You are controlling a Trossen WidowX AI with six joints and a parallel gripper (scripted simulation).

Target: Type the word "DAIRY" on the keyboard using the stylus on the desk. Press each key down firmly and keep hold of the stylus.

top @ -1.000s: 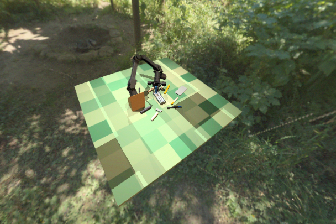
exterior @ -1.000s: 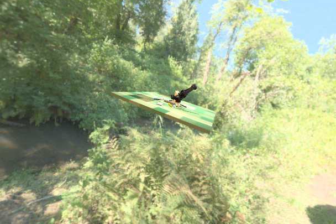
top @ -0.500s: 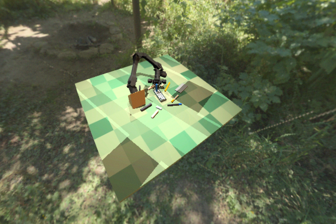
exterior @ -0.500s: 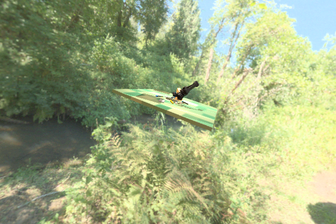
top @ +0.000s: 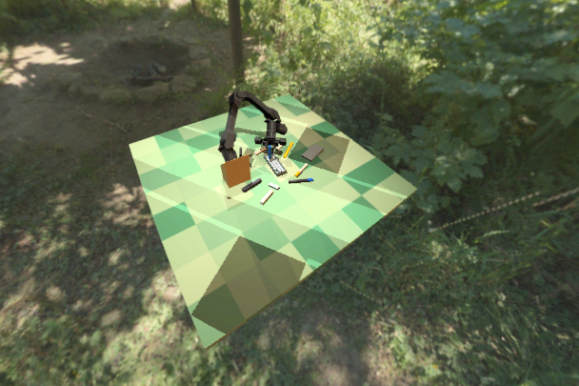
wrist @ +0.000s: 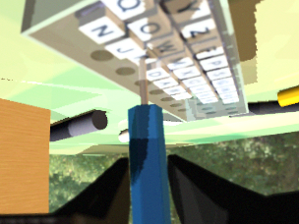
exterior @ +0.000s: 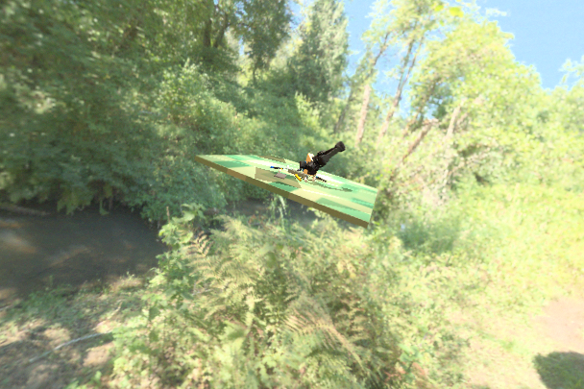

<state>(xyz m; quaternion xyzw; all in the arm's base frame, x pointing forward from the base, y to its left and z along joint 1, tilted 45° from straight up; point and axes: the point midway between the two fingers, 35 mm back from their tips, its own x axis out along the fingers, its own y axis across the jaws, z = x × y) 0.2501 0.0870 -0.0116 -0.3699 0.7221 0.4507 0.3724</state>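
Observation:
The keyboard (top: 277, 167) (wrist: 148, 29) lies on the patterned desk (top: 267, 228), with white lettered keys in slanting rows in the wrist view. My gripper (wrist: 148, 164) is shut on the blue stylus (top: 269, 151) (wrist: 148, 162), which points away from the fingers toward the keyboard. Its thin tip (wrist: 143, 74) overlaps the row with N, J, D and A, at the key between J and D. That key's letter is mostly hidden behind the tip. Whether the tip touches or presses the key cannot be told. In the exterior view the arm (exterior: 327, 157) hides most of the keyboard.
An orange-brown panel (top: 236, 171) (wrist: 25, 157) stands beside the keyboard. A dark cylinder (top: 251, 185) (wrist: 79, 126), a small white block (top: 273, 186), a blue-ended black pen (top: 300, 181), a yellow stick (top: 289, 150) (wrist: 290, 96) and a flat grey-brown block (top: 312, 152) lie around it.

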